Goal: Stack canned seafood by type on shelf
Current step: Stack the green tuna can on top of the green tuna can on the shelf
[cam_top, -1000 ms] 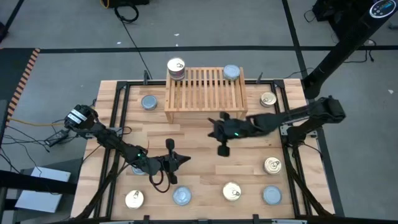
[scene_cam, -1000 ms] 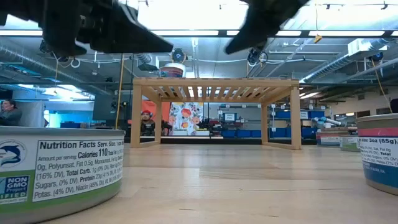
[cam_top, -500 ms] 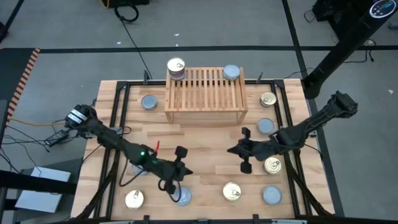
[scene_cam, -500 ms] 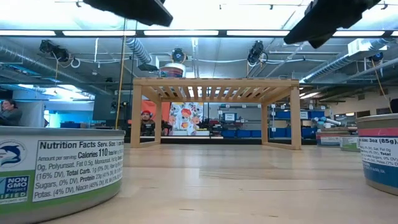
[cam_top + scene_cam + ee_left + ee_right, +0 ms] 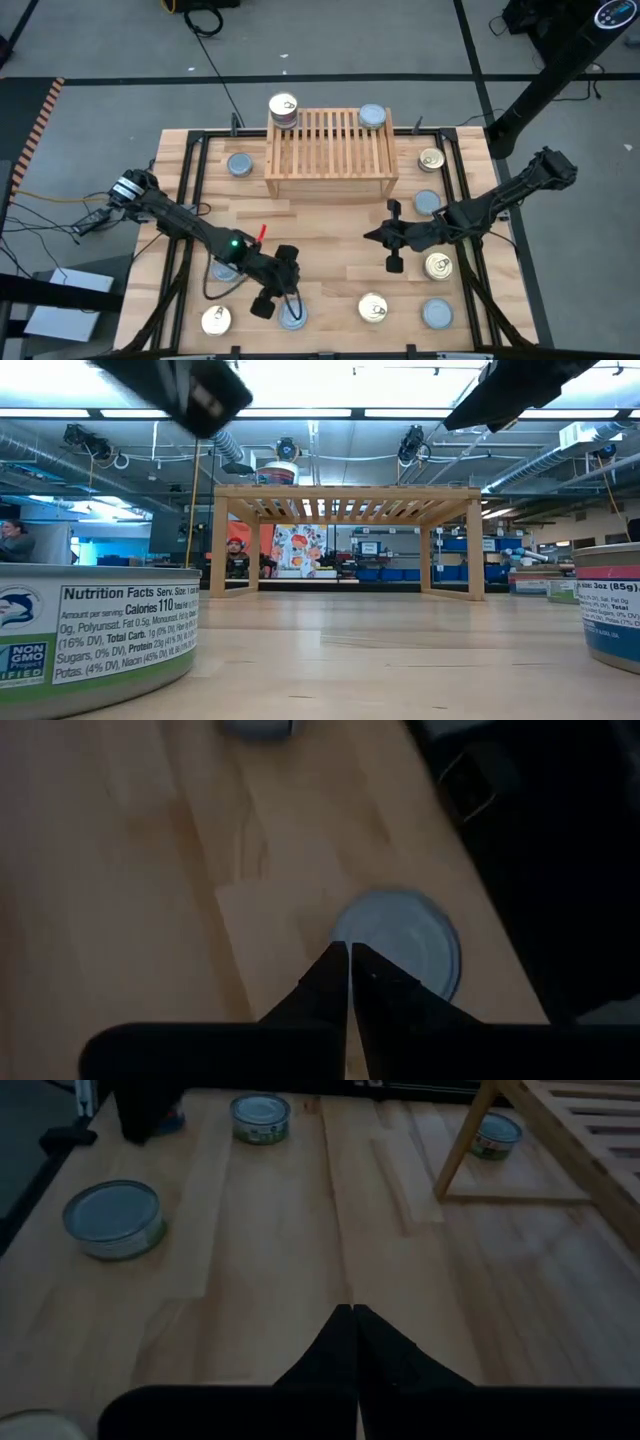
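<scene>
High view: the left pincer (image 5: 272,296) is seen low in the frame, left of centre, over a silver-topped tin (image 5: 293,316). In the left wrist view its fingers (image 5: 325,988) are nearly together, nothing held, with that tin (image 5: 400,942) just beyond the tips. The right pincer (image 5: 392,238), right of centre, is shut and empty. The shelf (image 5: 329,153) stands at upper centre, a gold-topped tin (image 5: 283,107) and a silver one (image 5: 372,117) on its far corners; other tins are scattered over the table (image 5: 330,225). The approach step is judged in hand; opening and lowering around the tin is needed next.
</scene>
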You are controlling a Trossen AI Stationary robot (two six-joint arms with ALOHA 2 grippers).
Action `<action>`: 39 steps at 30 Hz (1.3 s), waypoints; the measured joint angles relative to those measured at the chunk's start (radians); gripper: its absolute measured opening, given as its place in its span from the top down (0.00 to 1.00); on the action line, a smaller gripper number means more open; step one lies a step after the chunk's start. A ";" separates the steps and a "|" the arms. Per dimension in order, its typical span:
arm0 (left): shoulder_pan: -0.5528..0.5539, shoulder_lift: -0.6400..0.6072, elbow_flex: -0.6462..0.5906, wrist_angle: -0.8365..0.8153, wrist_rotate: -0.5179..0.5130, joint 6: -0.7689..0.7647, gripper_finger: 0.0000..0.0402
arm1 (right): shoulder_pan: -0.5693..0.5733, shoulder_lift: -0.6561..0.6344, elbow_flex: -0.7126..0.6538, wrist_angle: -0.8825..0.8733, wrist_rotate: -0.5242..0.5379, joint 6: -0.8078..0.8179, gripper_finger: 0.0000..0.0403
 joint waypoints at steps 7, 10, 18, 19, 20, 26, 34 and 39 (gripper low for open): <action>0.001 0.135 -0.001 0.018 0.014 -0.079 0.98 | -0.030 0.000 0.000 -0.001 -0.034 -0.020 1.00; 0.007 0.168 -0.001 0.037 0.017 -0.106 0.99 | -0.033 0.000 0.000 -0.001 -0.035 -0.021 1.00; 0.022 0.191 -0.001 0.044 0.092 -0.111 0.85 | -0.033 0.000 0.000 -0.001 -0.035 -0.021 1.00; 0.022 0.192 -0.001 0.044 0.086 -0.111 0.84 | -0.033 0.000 0.000 -0.001 -0.035 -0.023 1.00; 0.022 0.193 -0.001 0.047 0.078 -0.111 0.82 | -0.033 0.000 0.000 -0.001 -0.035 -0.027 1.00; 0.040 0.208 -0.001 0.040 0.067 -0.138 0.76 | -0.033 0.001 0.000 0.001 -0.035 -0.044 1.00; 0.058 0.217 0.002 0.048 0.058 -0.131 0.76 | -0.033 0.001 0.001 0.008 -0.035 -0.047 1.00; 0.077 0.216 0.003 0.025 0.030 -0.127 0.78 | -0.033 0.001 0.001 0.007 -0.035 -0.047 0.99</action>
